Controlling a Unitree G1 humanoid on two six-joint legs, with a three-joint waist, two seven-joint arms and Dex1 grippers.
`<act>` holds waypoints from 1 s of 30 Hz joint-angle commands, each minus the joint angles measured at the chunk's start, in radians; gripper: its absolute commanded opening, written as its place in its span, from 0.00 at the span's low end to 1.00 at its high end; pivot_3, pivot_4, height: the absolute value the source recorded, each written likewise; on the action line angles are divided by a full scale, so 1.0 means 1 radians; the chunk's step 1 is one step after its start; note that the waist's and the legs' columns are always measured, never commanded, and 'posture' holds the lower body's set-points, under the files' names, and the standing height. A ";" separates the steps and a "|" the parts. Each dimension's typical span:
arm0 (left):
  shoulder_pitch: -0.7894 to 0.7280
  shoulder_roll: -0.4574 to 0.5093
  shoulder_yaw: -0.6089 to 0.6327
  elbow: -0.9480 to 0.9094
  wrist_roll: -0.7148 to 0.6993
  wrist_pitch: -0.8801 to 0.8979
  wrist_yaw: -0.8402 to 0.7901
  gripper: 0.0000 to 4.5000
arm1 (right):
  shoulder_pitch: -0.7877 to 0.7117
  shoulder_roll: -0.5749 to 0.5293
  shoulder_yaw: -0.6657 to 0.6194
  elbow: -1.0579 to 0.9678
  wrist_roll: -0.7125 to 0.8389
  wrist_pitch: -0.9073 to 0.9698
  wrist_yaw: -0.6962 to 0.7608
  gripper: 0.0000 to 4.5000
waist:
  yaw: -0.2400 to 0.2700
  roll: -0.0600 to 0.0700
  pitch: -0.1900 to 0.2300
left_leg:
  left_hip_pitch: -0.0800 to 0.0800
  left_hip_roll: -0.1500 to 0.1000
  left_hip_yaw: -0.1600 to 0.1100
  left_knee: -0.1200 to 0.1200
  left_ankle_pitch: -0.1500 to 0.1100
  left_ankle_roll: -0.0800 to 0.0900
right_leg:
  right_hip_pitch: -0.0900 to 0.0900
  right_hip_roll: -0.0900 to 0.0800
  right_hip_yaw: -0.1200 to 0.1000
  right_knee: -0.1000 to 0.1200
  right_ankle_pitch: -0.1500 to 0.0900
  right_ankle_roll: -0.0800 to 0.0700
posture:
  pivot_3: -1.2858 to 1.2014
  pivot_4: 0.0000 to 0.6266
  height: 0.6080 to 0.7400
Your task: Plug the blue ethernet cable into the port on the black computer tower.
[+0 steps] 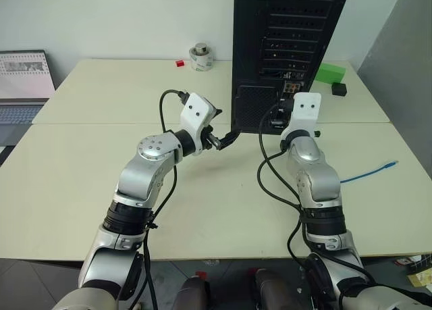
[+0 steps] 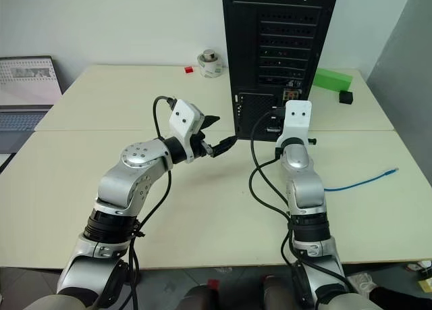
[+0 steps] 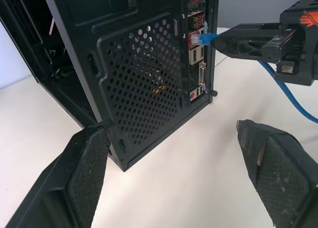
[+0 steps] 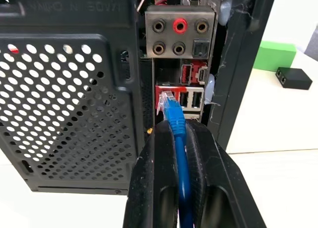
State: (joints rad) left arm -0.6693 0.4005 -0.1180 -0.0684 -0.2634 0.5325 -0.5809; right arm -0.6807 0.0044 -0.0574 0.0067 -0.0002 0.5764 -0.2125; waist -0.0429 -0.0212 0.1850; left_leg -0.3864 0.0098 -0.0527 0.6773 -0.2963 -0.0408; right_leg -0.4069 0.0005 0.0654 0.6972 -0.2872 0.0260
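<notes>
A pale cream table (image 1: 88,182), made of two tops butted together, stands against a white wall. At its far edge rises the black computer tower (image 1: 287,46), rear facing the robot. The right gripper (image 4: 180,133) is clenched on the blue ethernet cable (image 4: 175,117), its plug at the tower's socket strip; the cable's other end lies on the table. The left gripper (image 3: 174,163) hangs released beside the tower.

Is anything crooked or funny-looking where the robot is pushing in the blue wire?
Nothing looks broken or spilled. The right gripper pinches the blue ethernet cable, whose plug points at the sockets on the black computer tower but isn't pushed in yet. The cable's other end lies loose on the table.
</notes>
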 commanded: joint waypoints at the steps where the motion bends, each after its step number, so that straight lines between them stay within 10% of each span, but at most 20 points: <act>1: -0.006 -0.001 0.017 -0.038 0.001 -0.013 -0.004 0.93 | -0.019 -0.001 -0.013 -0.010 -0.011 -0.027 -0.013 0.00 | 0.000 0.000 0.000 | 0.000 0.000 0.000 0.000 0.000 0.000 | 0.000 0.000 0.000 0.000 0.000 0.000 | 0.52 0.24 1.00; 30: -0.003 -0.005 0.007 -0.040 0.010 -0.026 -0.010 0.93 | -0.045 0.027 -0.027 0.004 -0.003 -0.039 -0.036 0.00 | -0.009 0.000 0.000 | 0.000 0.000 0.000 0.000 0.000 0.000 | 0.000 0.000 0.000 -0.001 0.000 0.000 | 0.52 0.24 1.00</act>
State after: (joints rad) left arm -0.6649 0.4002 -0.1180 -0.0686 -0.2568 0.5237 -0.5848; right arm -0.6978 0.0228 -0.0766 0.0205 0.0078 0.5713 -0.2249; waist -0.0521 -0.0211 0.1851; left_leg -0.3869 0.0096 -0.0531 0.6769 -0.2963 -0.0409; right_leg -0.4070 0.0000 0.0654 0.6966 -0.2872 0.0260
